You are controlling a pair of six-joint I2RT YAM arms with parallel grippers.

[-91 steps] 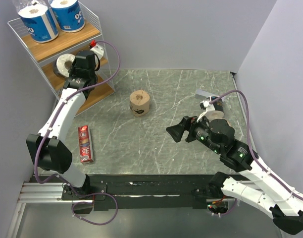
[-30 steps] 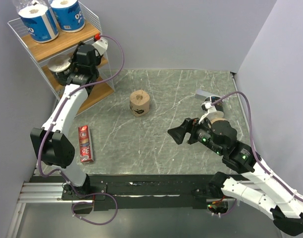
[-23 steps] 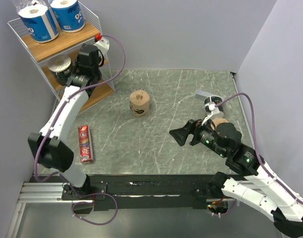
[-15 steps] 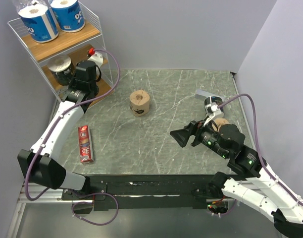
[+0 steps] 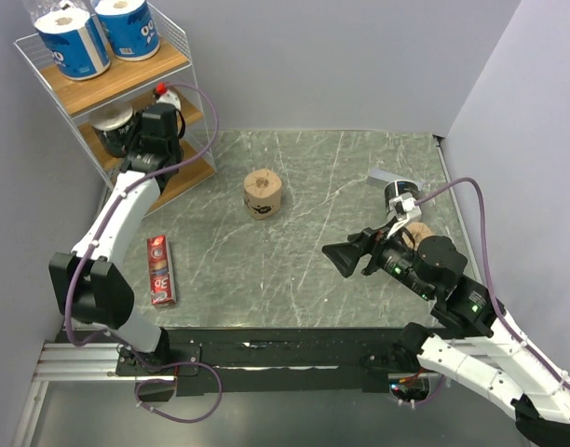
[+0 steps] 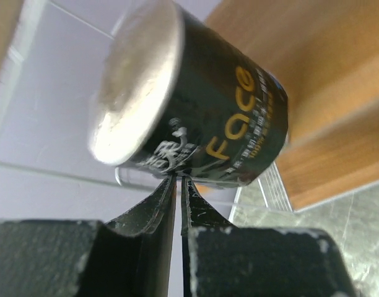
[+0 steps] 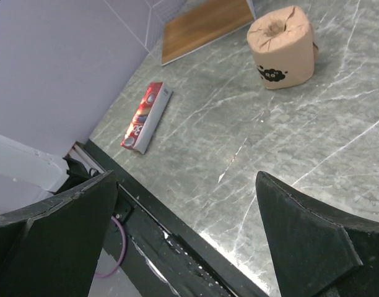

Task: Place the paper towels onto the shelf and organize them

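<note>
Black roll [image 5: 111, 132] upright — axis vertical, on shelf [image 5: 145, 71]

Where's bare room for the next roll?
Bottom shelf board, below the black roll, looks bare where visible. Table is open between the tan roll and right tool. Top tier is crowded: two blue rolls fill it.

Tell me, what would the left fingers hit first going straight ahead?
Most likely the black-wrapped roll on the shelf, sitting right ahead of the closed left fingers; whether they already touch is unclear.
</note>
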